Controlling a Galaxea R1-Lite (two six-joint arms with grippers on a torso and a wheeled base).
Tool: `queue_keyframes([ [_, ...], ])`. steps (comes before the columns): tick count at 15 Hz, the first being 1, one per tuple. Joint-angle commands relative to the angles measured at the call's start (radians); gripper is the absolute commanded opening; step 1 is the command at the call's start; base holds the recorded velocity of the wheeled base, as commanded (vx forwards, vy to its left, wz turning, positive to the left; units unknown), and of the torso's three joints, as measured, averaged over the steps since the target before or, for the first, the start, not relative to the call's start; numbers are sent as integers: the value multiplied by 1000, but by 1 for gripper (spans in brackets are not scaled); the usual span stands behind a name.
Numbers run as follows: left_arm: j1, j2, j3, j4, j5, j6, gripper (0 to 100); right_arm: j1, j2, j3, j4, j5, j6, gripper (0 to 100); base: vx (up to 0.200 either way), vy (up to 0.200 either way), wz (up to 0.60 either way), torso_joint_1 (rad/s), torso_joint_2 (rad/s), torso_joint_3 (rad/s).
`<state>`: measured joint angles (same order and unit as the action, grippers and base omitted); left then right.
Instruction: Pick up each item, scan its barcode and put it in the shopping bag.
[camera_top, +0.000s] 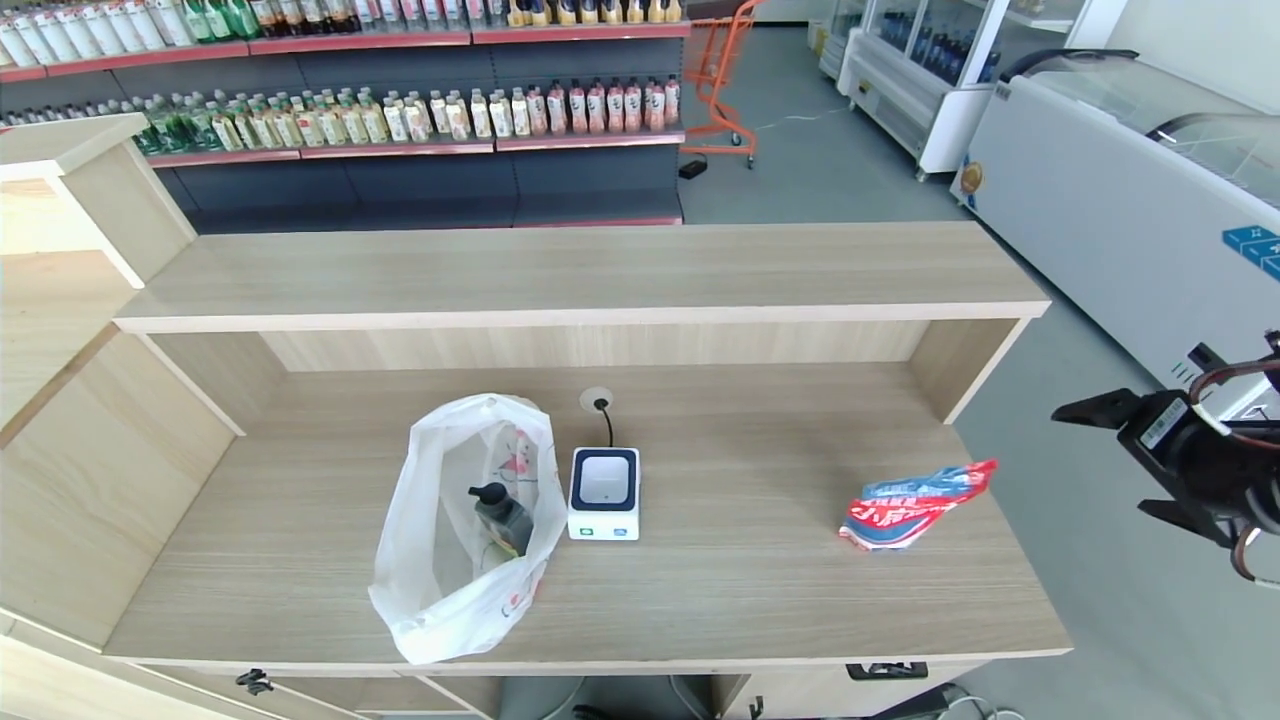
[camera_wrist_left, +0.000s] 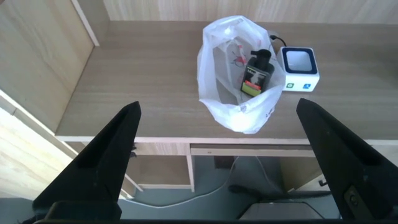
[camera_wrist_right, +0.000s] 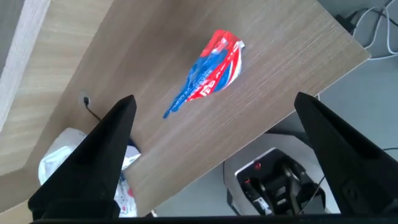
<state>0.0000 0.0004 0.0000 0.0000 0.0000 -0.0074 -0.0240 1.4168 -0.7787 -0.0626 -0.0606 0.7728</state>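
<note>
1. Packet, red and blue, lies flat near the right edge of the desk, well apart from the scanner at the middle. By the look of it, it is not yet scanned or bagged.
2. Its long axis runs slantwise, from the front edge toward the far right corner.
3. Right pincer hangs off the right edge, wide open and holding nothing. The packet lies inward of it and lower.
4. Left pincer sits off the front edge, facing the bag, also wide open and empty. It is well apart from the packet, so the right arm is nearer.
5. The bag lies open by the front edge, left of the middle and just beside the scanner, with a bottle inside.
6. Likely next, the right pincer should come in over the right edge and close crosswise to the slant.
</note>
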Motion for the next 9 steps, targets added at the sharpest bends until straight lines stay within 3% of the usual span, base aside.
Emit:
queue_keyframes([
  [1,0,1,0,0,0,0,100,-5,136,-54,32,-34,31,100,0,0,0,0,0,0],
  [4,0,1,0,0,0,0,100,1,337,-148,27,-120,31,100,0,0,0,0,0,0],
  [8,0,1,0,0,0,0,100,58,502,-195,7,-150,33,100,0,0,0,0,0,0],
  [9,0,1,0,0,0,0,100,79,548,-200,-52,-150,31,100,0,0,0,0,0,0],
])
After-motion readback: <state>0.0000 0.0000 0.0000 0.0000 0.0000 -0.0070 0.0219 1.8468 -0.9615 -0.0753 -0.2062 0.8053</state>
